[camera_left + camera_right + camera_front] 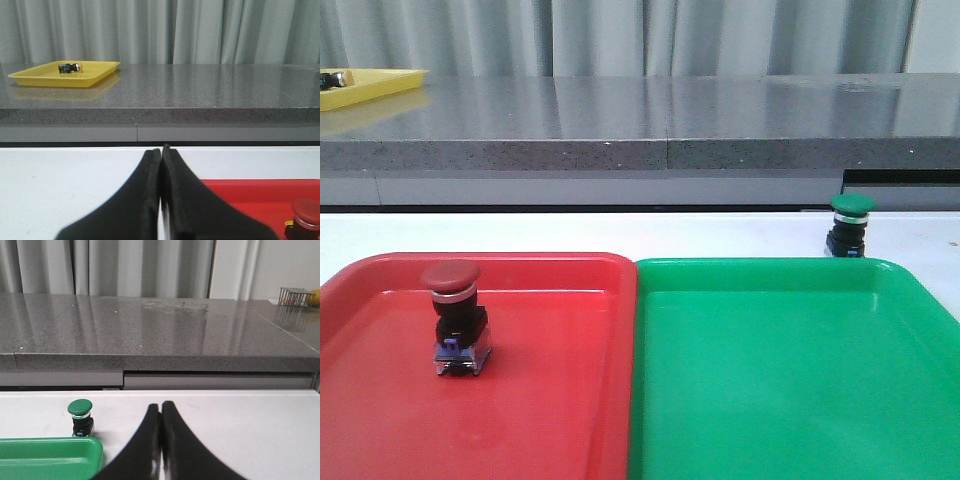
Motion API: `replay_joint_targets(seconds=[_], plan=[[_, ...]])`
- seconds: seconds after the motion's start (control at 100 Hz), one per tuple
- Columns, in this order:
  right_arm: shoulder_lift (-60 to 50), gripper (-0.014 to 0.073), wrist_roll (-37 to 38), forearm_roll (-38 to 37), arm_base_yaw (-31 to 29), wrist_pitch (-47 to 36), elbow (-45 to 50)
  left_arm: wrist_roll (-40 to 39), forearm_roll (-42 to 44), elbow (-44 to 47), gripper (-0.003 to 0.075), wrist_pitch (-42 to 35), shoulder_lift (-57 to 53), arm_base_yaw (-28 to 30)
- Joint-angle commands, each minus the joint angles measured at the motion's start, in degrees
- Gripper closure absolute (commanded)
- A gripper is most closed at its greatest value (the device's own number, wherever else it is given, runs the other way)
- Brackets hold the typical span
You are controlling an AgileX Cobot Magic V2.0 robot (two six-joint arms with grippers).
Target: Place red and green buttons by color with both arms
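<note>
Grey curtains and a grey stone counter (640, 125) back the white table (620, 232). Red tray (570, 400) lies left, green tray (790, 390) right, edges touching. My left gripper (161, 152) and right gripper (160, 407) each have their fingers pressed together, holding nothing. Red button (454, 320) stands upright in the red tray; green button (850, 224) stands on the table, just beyond the green tray's far right corner.
</note>
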Motion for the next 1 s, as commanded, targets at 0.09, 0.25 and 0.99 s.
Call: replay_joint_targets(seconds=[0.09,0.25,0.99], plan=[[8.58,0.0657,-0.29,-0.32,0.02,-1.58,-7.82,-0.11,-0.42,0.73,0.0741,-4.12,-1.84,0.03],[16.66,0.0657,-0.29,-0.32,0.02,-1.58,-11.61,-0.11,-0.42,0.73,0.0741,-4.12,-1.84,0.03],[50.71,0.0657,-0.35,1.91,6.14,6.95,-33.65,-0.11,-0.42,0.73,0.0741,-4.12,-1.84,0.03]])
